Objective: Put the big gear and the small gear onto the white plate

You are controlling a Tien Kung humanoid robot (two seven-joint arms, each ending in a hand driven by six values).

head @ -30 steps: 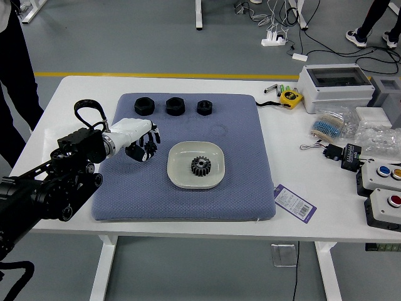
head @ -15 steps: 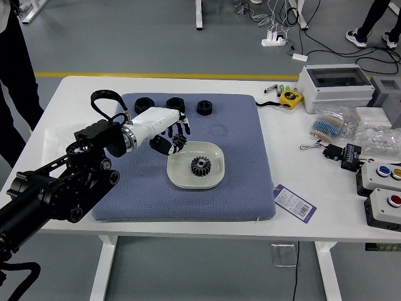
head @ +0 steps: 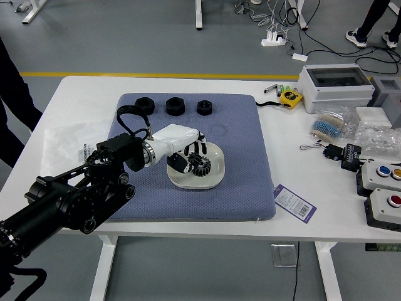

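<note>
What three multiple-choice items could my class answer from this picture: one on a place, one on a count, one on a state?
1. Where is the yellow tape measure?
A) On the table, right of the blue mat
B) On the floor
C) At the mat's near edge

2. How many black nuts are in the row along the mat's far side?
A) Two
B) Three
C) Five

3. How is the white plate set down?
A) Upside down
B) Standing on its edge
C) Flat, right side up

Key:
1. A: it lies on the white tabletop past the mat's right edge.
2. B: three separate dark rings show there.
3. C: its raised rim surrounds a dark gear.
</note>
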